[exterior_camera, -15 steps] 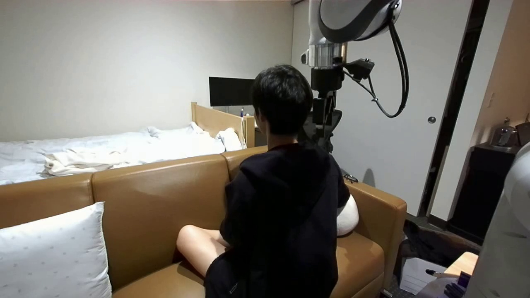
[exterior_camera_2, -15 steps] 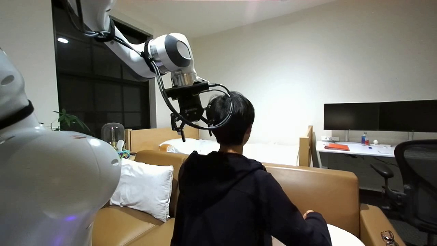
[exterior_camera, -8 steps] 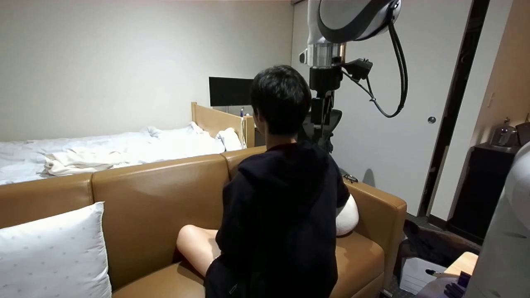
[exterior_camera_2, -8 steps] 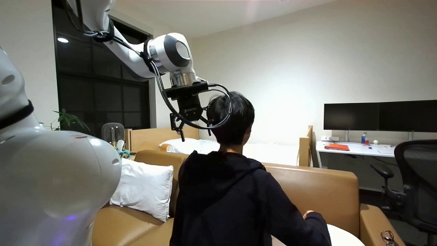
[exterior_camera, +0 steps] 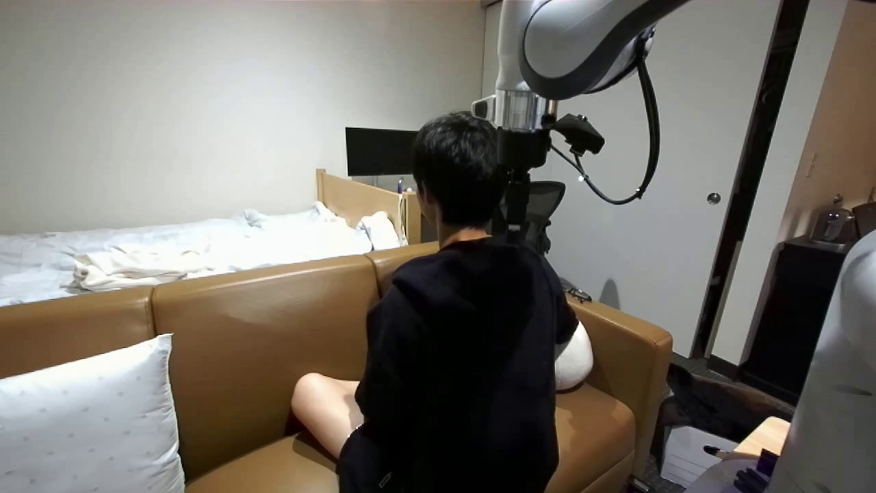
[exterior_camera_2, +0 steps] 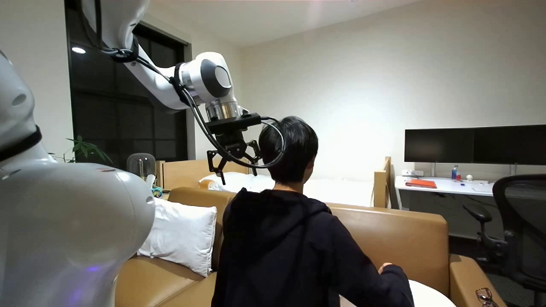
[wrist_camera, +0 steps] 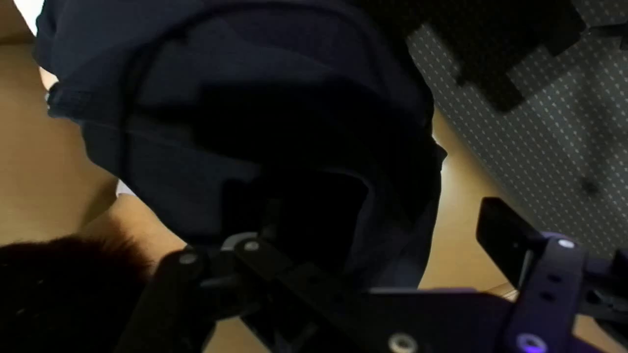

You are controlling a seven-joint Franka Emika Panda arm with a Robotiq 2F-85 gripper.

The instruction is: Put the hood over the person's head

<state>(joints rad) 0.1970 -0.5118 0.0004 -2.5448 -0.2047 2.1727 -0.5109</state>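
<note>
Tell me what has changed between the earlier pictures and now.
The tool has come down and shifted slightly left in both exterior views. Nothing was taken hold of or let go; it is open and empty. The hood still lies lowered behind the person's head, which remains uncovered.

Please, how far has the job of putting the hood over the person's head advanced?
Done: nothing of the covering itself; the head is bare and the hood lies lowered below it.
In hand: no grip yet; the end effector hangs open near the head, holding nothing.
Left: probably gripping the hood, lifting it and drawing it over the head.
</note>
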